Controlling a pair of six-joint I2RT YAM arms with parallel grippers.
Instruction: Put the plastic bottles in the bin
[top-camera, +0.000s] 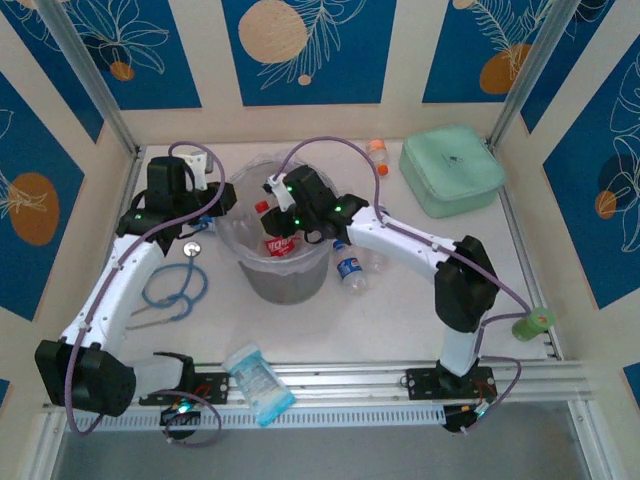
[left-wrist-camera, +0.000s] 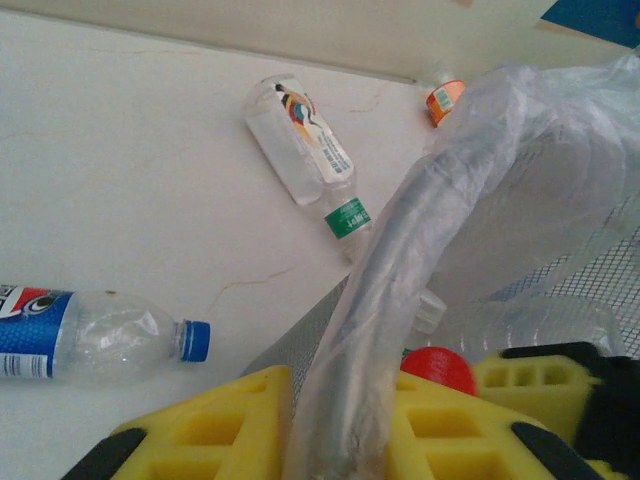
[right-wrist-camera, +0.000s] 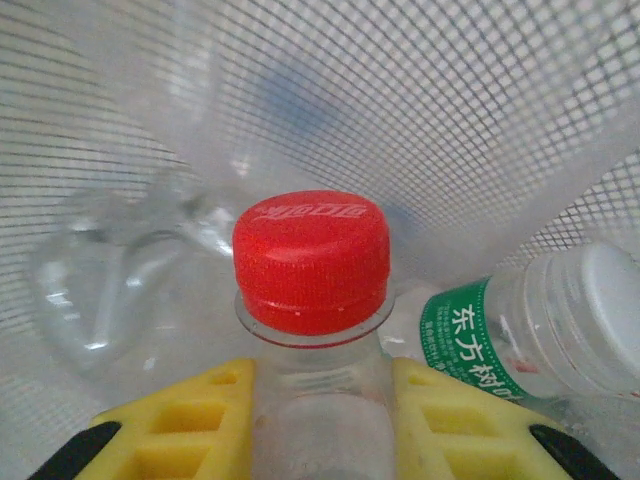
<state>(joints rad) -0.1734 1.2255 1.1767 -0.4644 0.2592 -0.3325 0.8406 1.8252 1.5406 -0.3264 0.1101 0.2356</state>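
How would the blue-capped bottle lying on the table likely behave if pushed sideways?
The blue-capped bottle looks empty and dented, so probably light and easily squashed. Lying on its side on the smooth table, it would likely roll or skid.

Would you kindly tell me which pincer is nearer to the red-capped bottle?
Right. The right pincer grips the red-capped bottle by its neck, inside the bin. The left pincer is open around the bin's left rim, off to the bottle's side.
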